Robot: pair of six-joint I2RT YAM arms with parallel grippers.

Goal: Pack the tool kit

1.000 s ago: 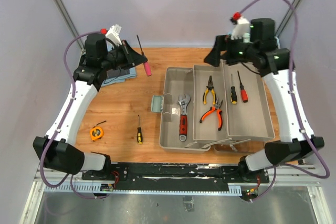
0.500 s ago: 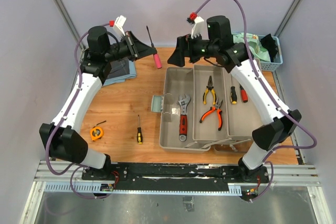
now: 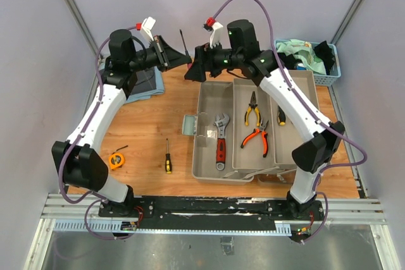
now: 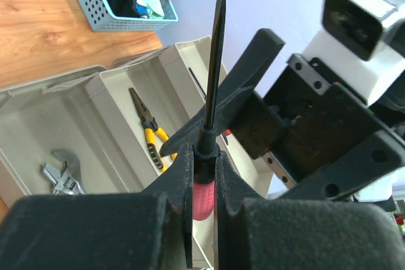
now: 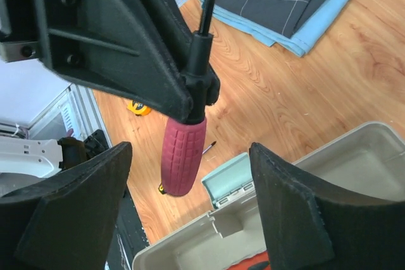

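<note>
1. Wide view first: the wooden tabletop (image 3: pixel 145 124) carries everything, arms mounted at its 6 o'clock edge.
2. The toolbox (image 3: pixel 212 96) lies open from the centre out toward 3 o'clock, trays folded flat.
3. The left arm reaches up to 12 o'clock. Its tool (image 4: pixel 204 169) is clenched on the pink-handled screwdriver (image 5: pixel 185 156), pinching where shaft meets handle, and holds it in the air above the far edge.
4. The right arm swings across the box to meet it. Its tool (image 5: pixel 187 181) is spread wide, one finger on each side of that pink handle with daylight on both sides, gripping nothing.
5. The blue basket (image 3: pixel 326 79) with cloths in it sits at 2 o'clock, just beyond the box.
6. The folded dark grid cloths (image 3: pixel 147 82) rest on a light blue one at 10 o'clock.
7. In the box: a red-handled wrench (image 3: pixel 220 140) in the 9 o'clock tray.
8. The middle compartment holds yellow-handled pliers (image 3: pixel 252 110) and, at their 6 o'clock, orange-handled pliers (image 3: pixel 256 137).
9. The 3 o'clock tray shows a dark screwdriver handle (image 3: pixel 281 117), the rest hidden under the right arm.
10. Out on the wood at 7 o'clock lies a small yellow-and-black screwdriver (image 3: pixel 168 156), apart from the box.
11. An orange tape measure (image 3: pixel 116 159) sits at 8 o'clock, near that small screwdriver.
</note>
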